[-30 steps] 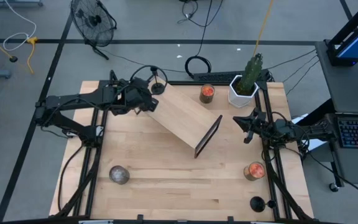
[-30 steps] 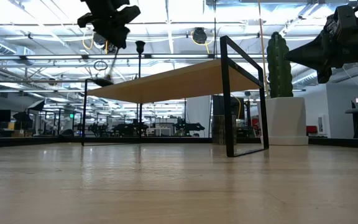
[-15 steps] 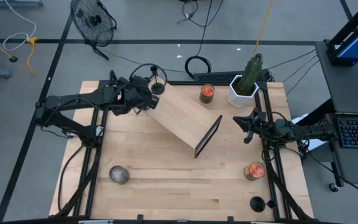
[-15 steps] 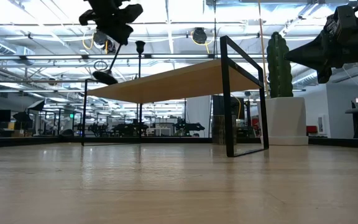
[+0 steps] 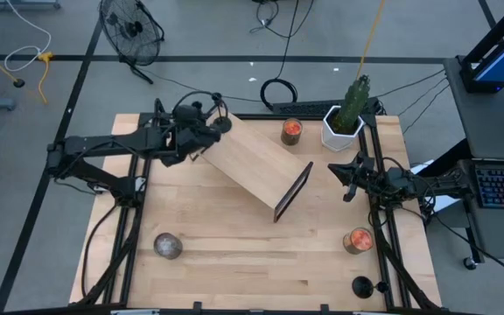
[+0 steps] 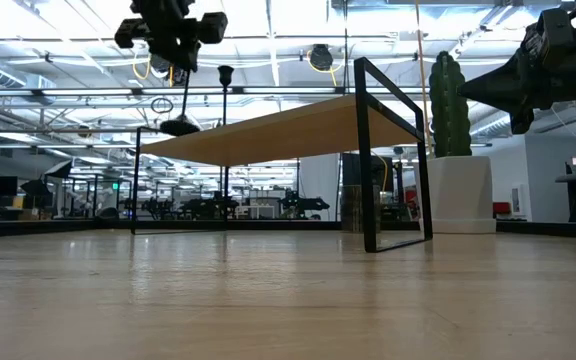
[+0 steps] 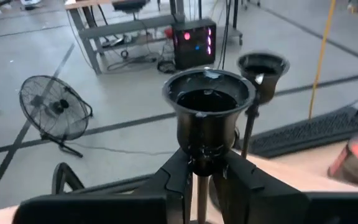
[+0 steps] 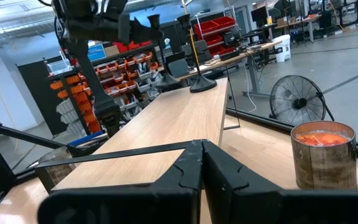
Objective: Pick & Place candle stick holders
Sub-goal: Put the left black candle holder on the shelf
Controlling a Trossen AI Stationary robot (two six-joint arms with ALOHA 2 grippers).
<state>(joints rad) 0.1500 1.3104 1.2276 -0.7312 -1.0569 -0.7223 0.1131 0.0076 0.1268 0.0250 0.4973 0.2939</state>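
- Wooden table (image 5: 234, 254) seen from above, w/ a low wooden shelf (image 5: 256, 162) on black legs set diagonally across the middle.
- Left gripper (image 5: 201, 133) is over the shelf's far-left end, above the shelf top, clamped on the thin stem of a black candle stick holder (image 7: 209, 112); fingers (image 7: 176, 177) nearly closed around it, just under the cup.
- Low view: that held holder's disc base (image 6: 179, 127) is at about shelf-top level at the shelf's far-left end; contact can't be told.
- A second black holder (image 6: 225, 95) stands upright on the shelf beside it; its cup (image 7: 263, 67) shows just behind the held one in the left wrist view.
- A third black holder (image 5: 363, 285) sits at the table's near-right corner, well apart from the shelf.
- Right gripper (image 5: 348, 171) waits by the table's right edge, fingers closed, holding nothing.
- Other items: 2 orange candle jars, one (image 5: 292, 131) near the far edge beside a white pot w/ a cactus (image 5: 346, 118), one (image 5: 357, 240) near right; a grey ball (image 5: 167, 246) near left.
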